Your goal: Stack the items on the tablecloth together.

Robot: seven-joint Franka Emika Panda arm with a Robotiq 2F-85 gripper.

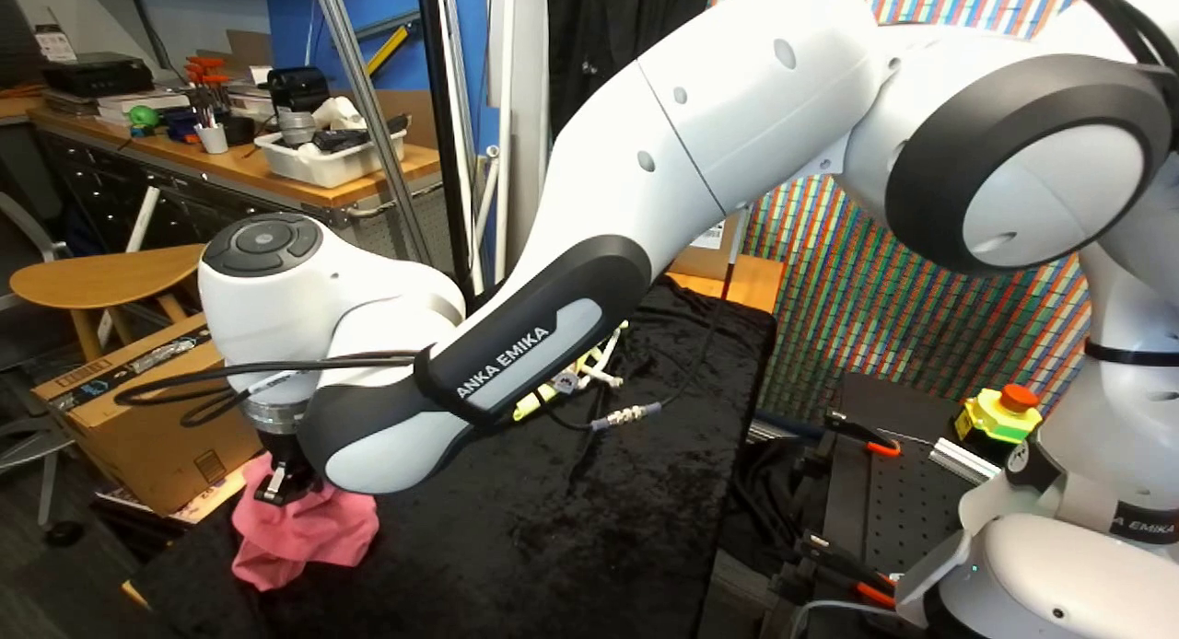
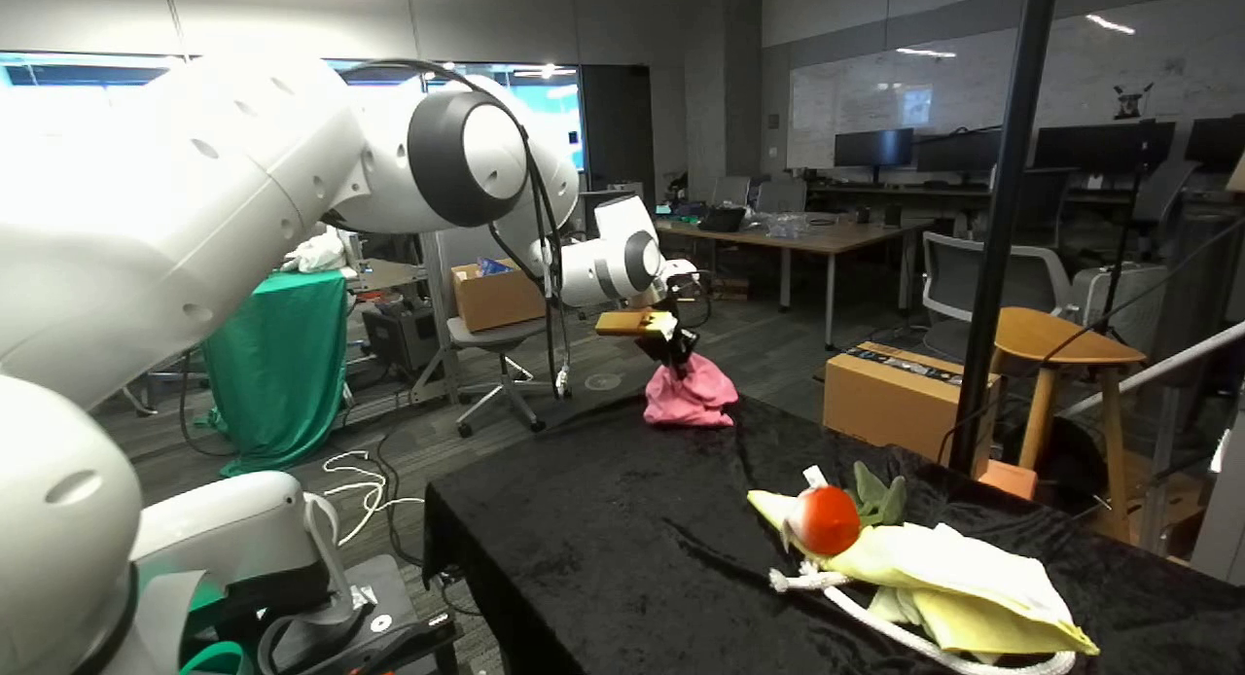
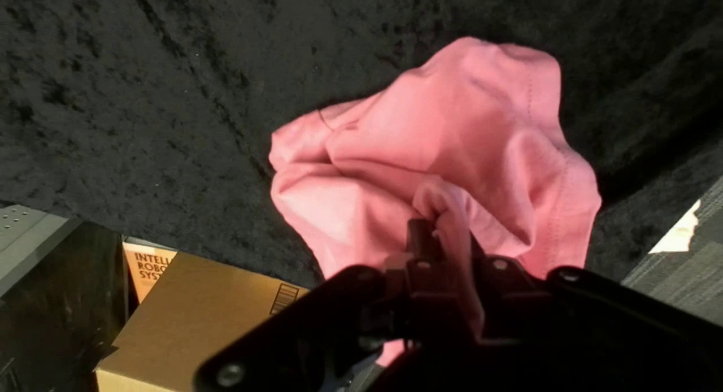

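Well apart from the yellow cloth, near an edge of the bench, the pink cloth is bunched up, its lower folds apparently resting there. The fingers are drawn in narrow on a single fold of it, which runs up between them. Touching one end of the yellow cloth is a red ball, whether loose or fixed I cannot tell; a rope curves along the yellow cloth's side.

The step in hand is probably laying the pink cloth on the yellow cloth. With just one fold pinched, lift slowly and straight up, and let the hanging part clear the bench before crossing. Travel high, so no trailing corner sweeps the ball. Come down over the yellow cloth's flat part, away from the ball, let the hem settle, then part the fingers gently and rise straight off.
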